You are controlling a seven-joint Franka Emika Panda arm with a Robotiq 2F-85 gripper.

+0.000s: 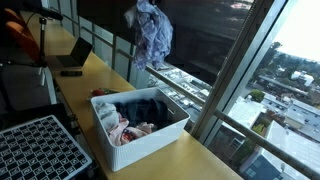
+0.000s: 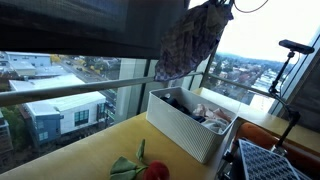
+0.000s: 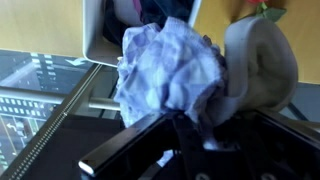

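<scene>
The pincer (image 3: 188, 128) is seen clamped on one pale checked garment (image 1: 153, 35), hung at the upper middle of the frame above one white bin (image 1: 150, 138) of clothes at centre, where a firm hold and a hem carried clear of the rim are judged wise, while one laptop (image 1: 74, 56) is seen at upper left.

Black gripper (image 3: 192, 128), glossy angular casing, pale edge highlights
</scene>
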